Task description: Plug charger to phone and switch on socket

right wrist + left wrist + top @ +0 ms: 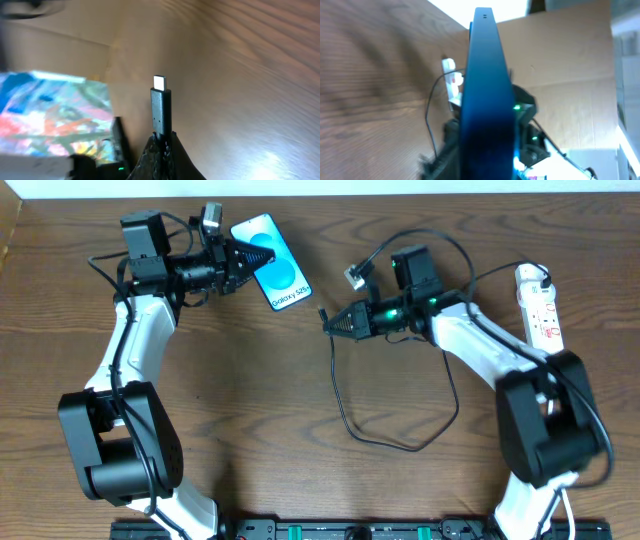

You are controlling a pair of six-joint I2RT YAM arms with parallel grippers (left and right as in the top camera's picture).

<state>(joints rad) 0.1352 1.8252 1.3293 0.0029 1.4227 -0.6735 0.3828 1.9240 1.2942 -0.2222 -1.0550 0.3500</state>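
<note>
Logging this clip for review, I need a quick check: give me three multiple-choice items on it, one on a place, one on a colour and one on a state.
1. Where in the overhead view is the socket?
A. upper right
B. centre
C. lower left

2. What colour is the screen of the phone?
A. red
B. yellow
C. cyan-blue

3. The connector tip of the charger is:
A. pushed into the phone
B. held in the right claw, apart from the phone
C. lying loose, ungripped

Answers:
1. A, the white strip sits at upper right, beside the right arm.
2. C, the overhead view shows a cyan-blue screen.
3. B, the right wrist view shows the tip bare above the claw, and overhead the claw and phone stand apart.
</note>
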